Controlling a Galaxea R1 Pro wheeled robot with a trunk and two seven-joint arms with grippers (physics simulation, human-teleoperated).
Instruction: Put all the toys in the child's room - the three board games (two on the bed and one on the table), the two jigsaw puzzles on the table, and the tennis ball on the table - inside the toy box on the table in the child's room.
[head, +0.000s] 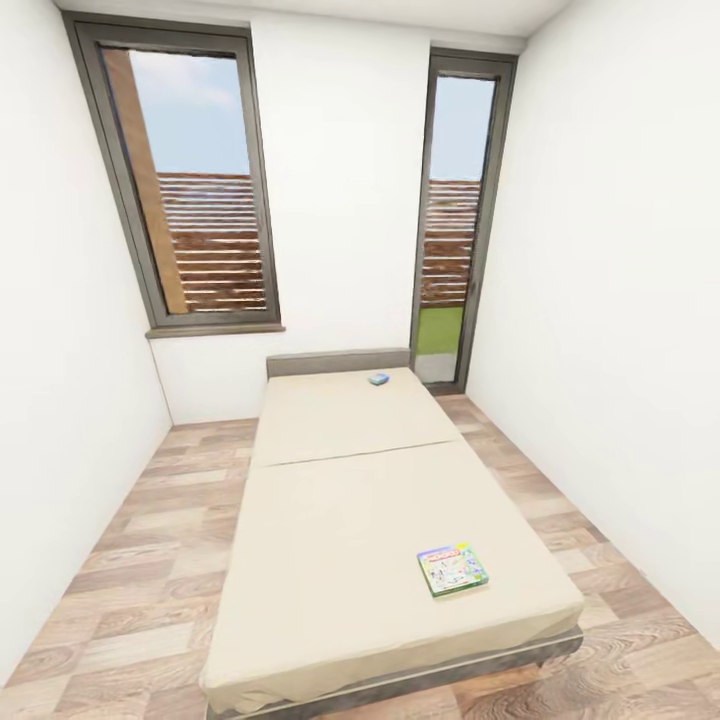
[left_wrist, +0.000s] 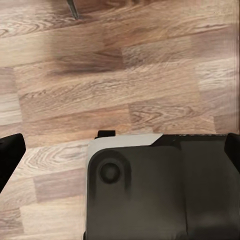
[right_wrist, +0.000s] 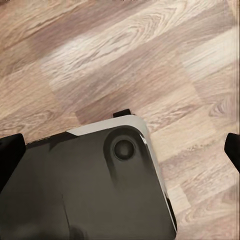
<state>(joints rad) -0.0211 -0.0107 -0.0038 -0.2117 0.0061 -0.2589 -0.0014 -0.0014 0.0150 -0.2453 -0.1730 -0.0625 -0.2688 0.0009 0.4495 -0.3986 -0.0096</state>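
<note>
Ahead, the bed (head: 370, 520) carries a green-edged board game (head: 452, 568) near its foot and a blue board game (head: 378, 379) by the headboard (head: 338, 361), well apart from both grippers. Each wrist view looks down on the robot base (left_wrist: 160, 190) over plank floor (left_wrist: 100, 75), where the left fingertips (left_wrist: 10, 155) and the right fingertips (right_wrist: 10, 155) stand spread wide, holding nothing.

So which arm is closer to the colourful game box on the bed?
Probably right. The game box lies right of centre on the bed. Both the left end effector and right end effector hang open over the floor.
</note>
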